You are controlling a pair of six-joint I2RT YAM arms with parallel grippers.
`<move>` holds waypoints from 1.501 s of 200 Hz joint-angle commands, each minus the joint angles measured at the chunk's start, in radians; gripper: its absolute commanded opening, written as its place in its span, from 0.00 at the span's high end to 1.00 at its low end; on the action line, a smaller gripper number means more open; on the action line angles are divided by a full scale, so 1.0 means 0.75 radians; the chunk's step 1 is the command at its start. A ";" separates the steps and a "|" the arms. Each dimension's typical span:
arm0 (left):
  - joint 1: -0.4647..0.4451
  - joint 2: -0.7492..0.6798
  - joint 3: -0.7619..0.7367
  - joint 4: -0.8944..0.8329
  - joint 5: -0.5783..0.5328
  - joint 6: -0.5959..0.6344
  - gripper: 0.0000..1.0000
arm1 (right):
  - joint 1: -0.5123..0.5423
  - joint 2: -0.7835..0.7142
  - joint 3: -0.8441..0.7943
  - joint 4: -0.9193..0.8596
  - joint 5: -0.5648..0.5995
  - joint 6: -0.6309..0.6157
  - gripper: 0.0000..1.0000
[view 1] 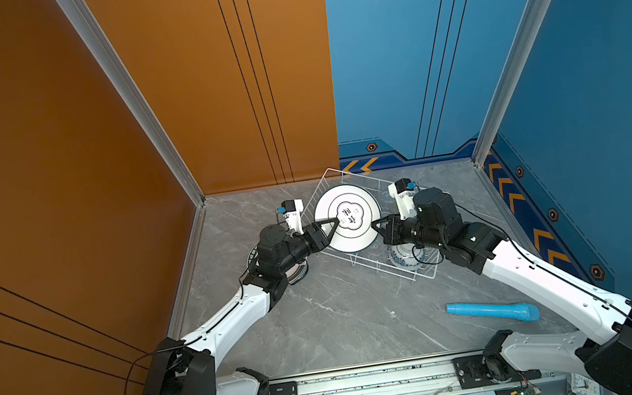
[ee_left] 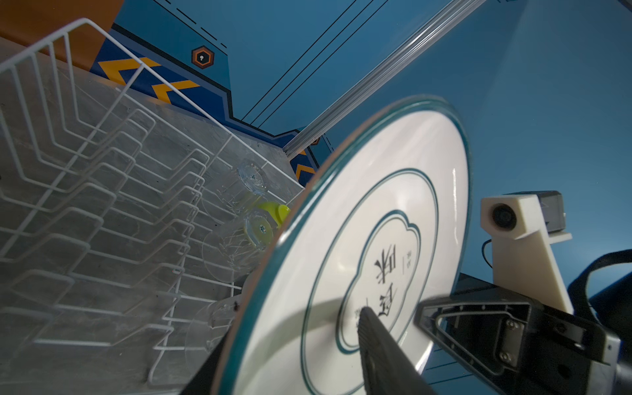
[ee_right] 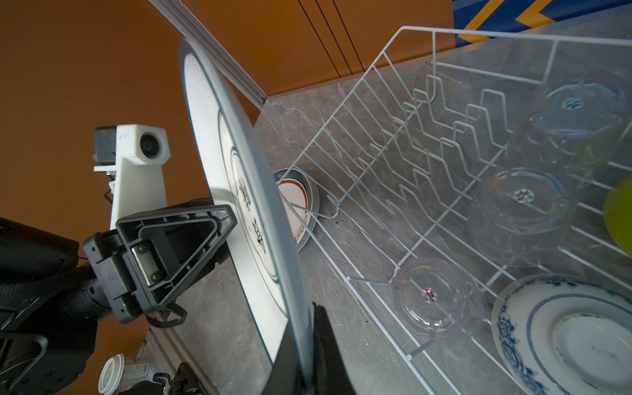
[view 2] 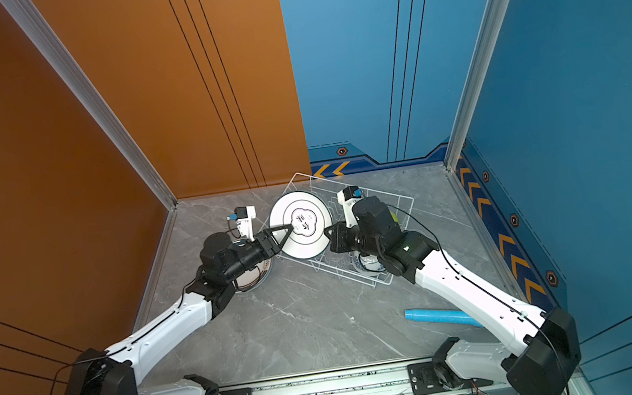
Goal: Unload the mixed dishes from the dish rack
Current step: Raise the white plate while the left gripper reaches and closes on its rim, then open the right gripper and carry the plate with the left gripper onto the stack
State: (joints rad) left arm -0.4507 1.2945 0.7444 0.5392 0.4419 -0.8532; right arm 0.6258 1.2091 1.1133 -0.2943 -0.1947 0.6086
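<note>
While the dish rack [view 1: 367, 183] sits angled at the far side of the table [view 1: 344, 320], the dark-rimmed plate [view 1: 348, 217] [view 2: 301, 223] is held tilted over its left end, clear of the dividers. Right gripper [view 1: 375, 227] pinches the rim. Left gripper [view 1: 330, 231] straddles the opposite edge; not clamped yet. Second plate [ee_right: 301, 205] lies on the table beside the rack. Inside the rack: patterned bowl [ee_right: 564, 342] and three glass cups [ee_right: 519, 198] bottoms-up, green bowl [ee_left: 270, 210].

Reaches inward from both sides; pinches plate [view 1: 347, 196] rim in right end effector [view 1: 374, 226], straddles opposite rim with left end effector [view 1: 334, 223].
</note>
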 commanded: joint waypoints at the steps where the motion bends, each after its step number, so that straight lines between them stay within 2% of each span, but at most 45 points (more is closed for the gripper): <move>1: -0.012 -0.020 0.020 0.066 0.071 0.020 0.62 | -0.010 0.027 0.020 0.078 -0.055 0.017 1.00; 5: -0.011 -0.022 0.018 0.066 0.069 0.021 0.66 | -0.012 0.028 0.017 0.080 -0.057 0.017 1.00; 18: -0.008 -0.021 0.012 0.066 0.066 0.014 0.91 | -0.021 0.036 0.015 0.090 -0.072 0.023 0.99; 27: -0.008 -0.017 0.008 0.066 0.063 0.011 1.00 | -0.027 0.039 0.012 0.099 -0.085 0.028 0.97; 71: -0.001 -0.004 0.014 0.065 0.059 0.001 1.00 | -0.045 0.047 0.003 0.121 -0.119 0.039 0.94; 79: 0.004 -0.006 0.018 0.049 0.052 -0.005 1.00 | -0.046 0.043 0.000 0.122 -0.119 0.037 0.87; 93: 0.019 -0.021 0.032 -0.036 0.017 0.001 1.00 | -0.051 0.033 -0.005 0.123 -0.111 0.031 0.64; 123: 0.055 -0.090 0.029 -0.213 -0.100 0.065 1.00 | -0.070 0.008 -0.015 0.124 -0.070 0.016 0.39; 146: 0.107 -0.150 0.008 -0.263 -0.151 0.051 1.00 | -0.084 0.007 -0.010 0.121 -0.068 0.000 0.37; 164: 0.175 -0.207 -0.022 -0.293 -0.180 0.015 1.00 | -0.091 0.009 -0.008 0.116 -0.052 -0.009 0.27; 179: 0.250 -0.273 -0.063 -0.328 -0.213 -0.016 1.00 | -0.096 0.011 -0.011 0.094 -0.012 -0.035 0.22; 210: 0.428 -0.436 -0.122 -0.619 -0.359 -0.024 1.00 | -0.101 0.029 -0.005 -0.010 0.116 -0.112 0.16; 248: 0.670 -0.570 -0.216 -0.766 -0.335 -0.033 1.00 | -0.102 0.074 -0.016 -0.128 0.241 -0.166 0.10; 300: 0.787 -0.595 -0.220 -0.903 -0.379 0.008 1.00 | -0.104 0.077 -0.045 -0.127 0.245 -0.185 0.05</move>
State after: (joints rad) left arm 0.1177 0.8513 0.5777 -0.1040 0.1768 -0.8677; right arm 0.5549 1.2682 1.0950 -0.3599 -0.0494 0.4995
